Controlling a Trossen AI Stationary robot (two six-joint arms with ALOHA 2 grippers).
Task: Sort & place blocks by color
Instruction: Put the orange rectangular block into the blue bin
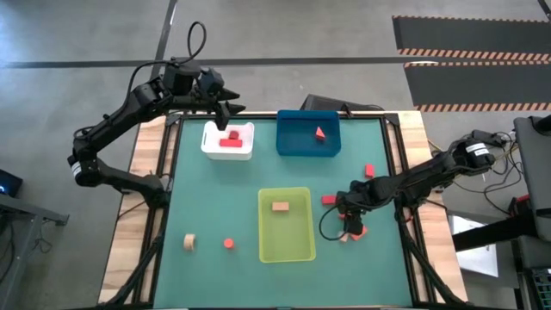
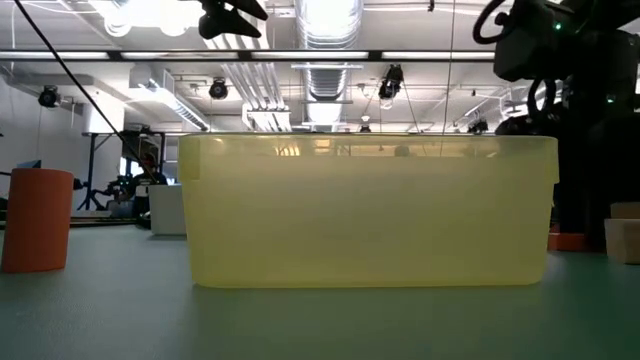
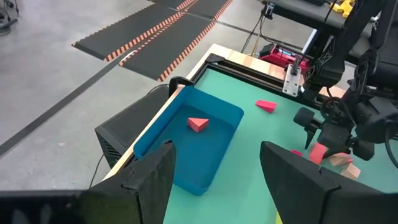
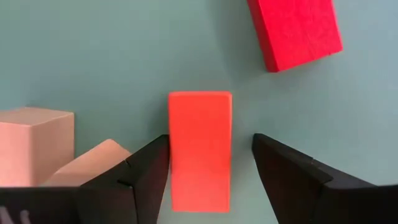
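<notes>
My right gripper (image 4: 210, 144) points down, open, over a cluster of blocks near the table's right edge (image 1: 351, 226). An orange-red bar (image 4: 200, 149) lies flat on the mat between its fingers. I cannot tell whether either finger touches it. Two tan blocks (image 4: 34, 143) lie on one side of it, and a deep red block (image 4: 295, 31) lies beyond it. My left gripper (image 3: 217, 168) hangs open and empty over the far left, by the white bin (image 1: 227, 140), which holds red blocks. A coral wedge (image 3: 198, 124) lies in the blue bin (image 1: 307, 133). A tan block (image 1: 280, 206) lies in the yellow-green bin (image 1: 286, 226).
Loose blocks lie on the green mat: a tan one (image 1: 188, 243) and a red one (image 1: 228, 244) near the front left, and red ones (image 1: 369, 170) (image 1: 328, 200) on the right. The yellow-green bin (image 2: 370, 210) stands just left of my right gripper.
</notes>
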